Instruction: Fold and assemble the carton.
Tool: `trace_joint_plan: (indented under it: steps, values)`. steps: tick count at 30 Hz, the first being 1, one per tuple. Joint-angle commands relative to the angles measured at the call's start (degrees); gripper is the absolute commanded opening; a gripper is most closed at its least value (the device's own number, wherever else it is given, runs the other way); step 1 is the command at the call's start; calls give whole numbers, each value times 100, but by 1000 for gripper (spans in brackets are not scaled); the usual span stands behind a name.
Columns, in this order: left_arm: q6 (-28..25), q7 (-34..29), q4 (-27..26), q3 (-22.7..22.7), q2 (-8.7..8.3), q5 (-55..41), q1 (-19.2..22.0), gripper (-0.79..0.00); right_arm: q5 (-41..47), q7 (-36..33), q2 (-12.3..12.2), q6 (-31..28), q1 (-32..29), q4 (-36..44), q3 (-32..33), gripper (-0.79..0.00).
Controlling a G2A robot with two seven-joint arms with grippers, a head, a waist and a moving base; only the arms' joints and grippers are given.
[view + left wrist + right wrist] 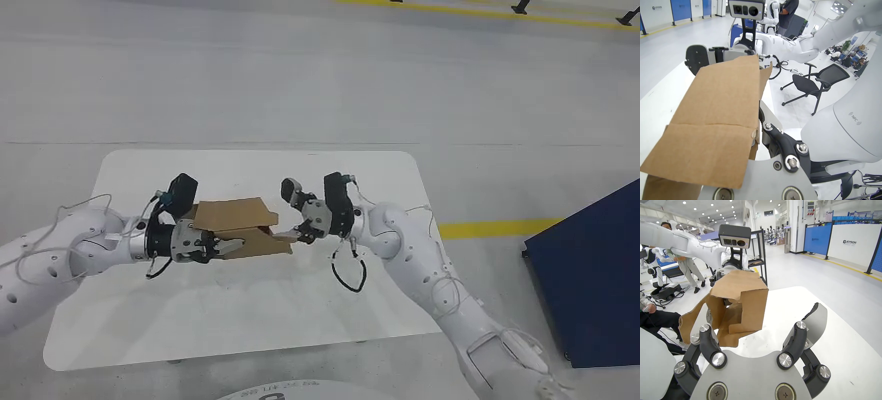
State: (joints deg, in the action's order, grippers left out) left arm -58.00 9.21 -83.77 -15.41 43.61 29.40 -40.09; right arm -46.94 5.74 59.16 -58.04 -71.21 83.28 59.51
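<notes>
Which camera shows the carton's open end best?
The right wrist view: the carton turns its open end toward it, flaps visible. Left wrist view shows a flat outer panel; top view, its upper face.

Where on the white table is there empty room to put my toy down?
The table is bare along the edge nearest the robot, and along the far edge beyond the carton. The middle is crowded: the left tool and the right tool meet at the carton there.
</notes>
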Motion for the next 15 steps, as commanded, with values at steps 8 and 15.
trace_joint_plan:
  steps: [8,15]
  values:
    - [0,-291,34,-220,66,-21,-135,-785,206,439,-47,4,46,-129,-87,0]
    - [0,-481,-7,-371,116,13,-234,-785,530,513,-65,4,153,-350,-191,0]
